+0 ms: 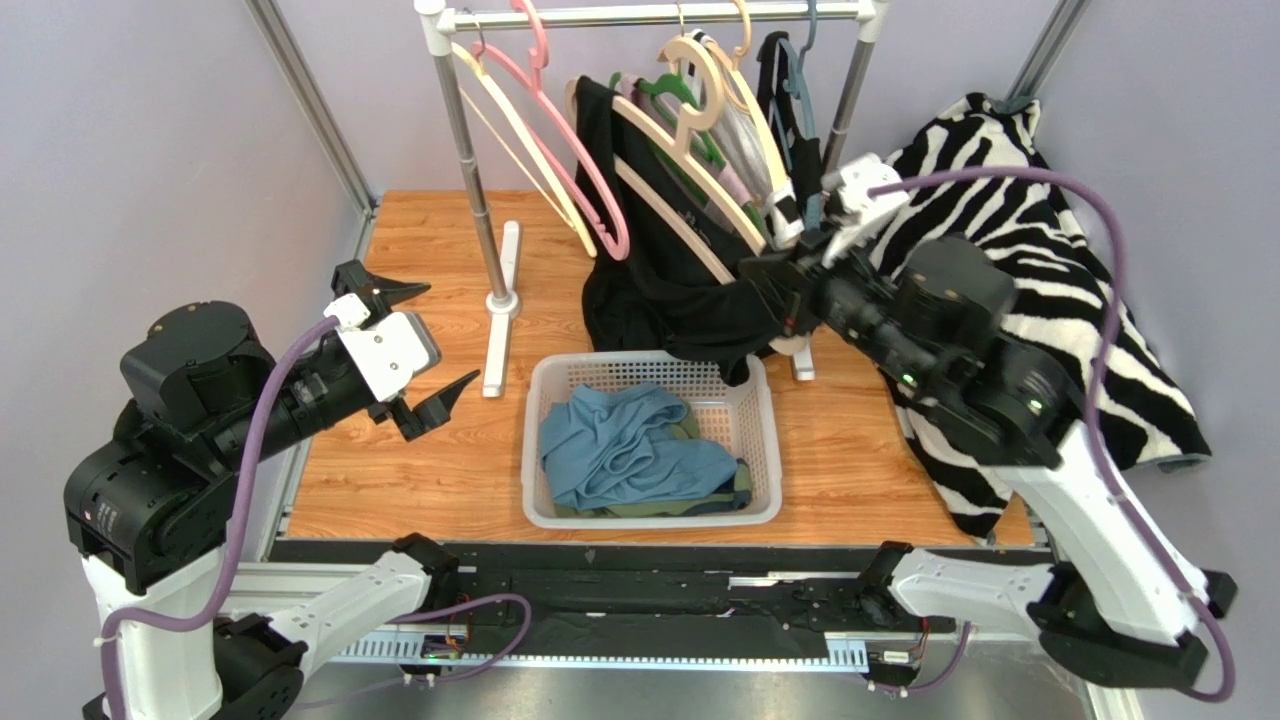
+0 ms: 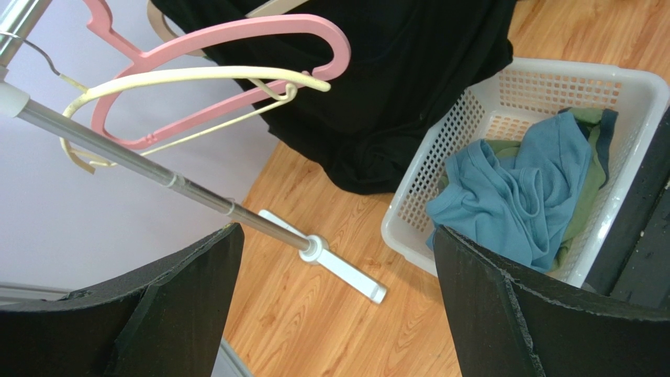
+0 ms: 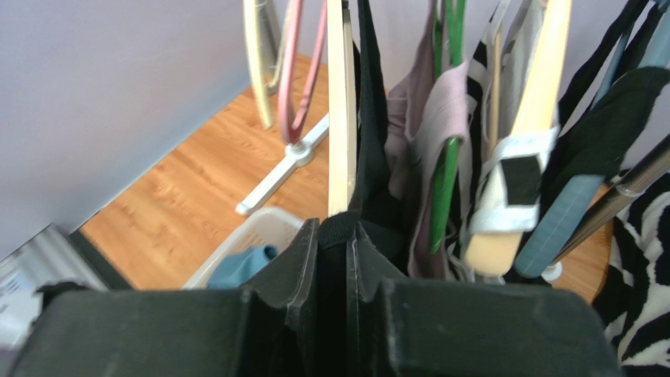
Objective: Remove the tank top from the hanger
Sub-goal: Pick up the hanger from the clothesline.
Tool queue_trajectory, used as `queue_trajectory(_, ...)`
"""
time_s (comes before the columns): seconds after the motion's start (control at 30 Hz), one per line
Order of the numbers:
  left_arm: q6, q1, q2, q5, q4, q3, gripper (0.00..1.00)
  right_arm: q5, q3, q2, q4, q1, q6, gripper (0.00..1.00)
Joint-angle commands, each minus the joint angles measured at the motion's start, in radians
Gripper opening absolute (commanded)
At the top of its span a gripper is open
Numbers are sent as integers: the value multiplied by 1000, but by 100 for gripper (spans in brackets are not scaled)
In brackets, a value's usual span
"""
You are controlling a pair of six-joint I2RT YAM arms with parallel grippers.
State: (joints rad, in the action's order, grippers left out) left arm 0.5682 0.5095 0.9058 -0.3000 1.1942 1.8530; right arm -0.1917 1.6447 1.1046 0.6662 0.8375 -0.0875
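A black tank top [image 1: 661, 285] hangs from a cream hanger [image 1: 684, 180] that is off the rail, and its hem droops over the back rim of the basket. My right gripper [image 1: 769, 294] is at the garment's right side, shut on a fold of the black fabric. In the right wrist view that fold [image 3: 369, 118] sits pinched in the right gripper [image 3: 336, 224], just beside the cream hanger arm [image 3: 340, 102]. My left gripper [image 1: 448, 333] hovers wide open over the left of the table and holds nothing. The left wrist view shows its fingers [image 2: 181, 306] apart above bare wood.
A white basket [image 1: 649, 365] with blue and green clothes [image 1: 624, 443] stands below the tank top. The rack's left pole [image 1: 469, 150] and white foot [image 2: 342, 267] stand beside my left gripper. Pink and cream empty hangers [image 1: 564, 135] hang to the left. Zebra-print cloth [image 1: 1037, 255] lies on the right.
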Motion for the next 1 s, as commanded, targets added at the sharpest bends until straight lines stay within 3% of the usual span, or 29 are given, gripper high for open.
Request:
queue_trajectory(0.0, -30, -12, 18, -31, -15, 41, 99, 173, 6, -162, -40, 6, -15, 0)
queue_trajectory(0.13, -37, -26, 22, -51, -15, 45, 99, 264, 36, -277, -31, 6, -6, 0)
queue_trajectory(0.5, -47, -54, 13, -71, -16, 45, 99, 282, 98, -394, -73, 6, 55, 0)
queue_trajectory(0.8, -51, -63, 15, -85, -21, 48, 99, 369, 124, -381, -259, 6, 137, 0)
queue_trajectory(0.97, -53, -66, 16, -91, -19, 35, 99, 463, 294, -273, -293, 6, 123, 0)
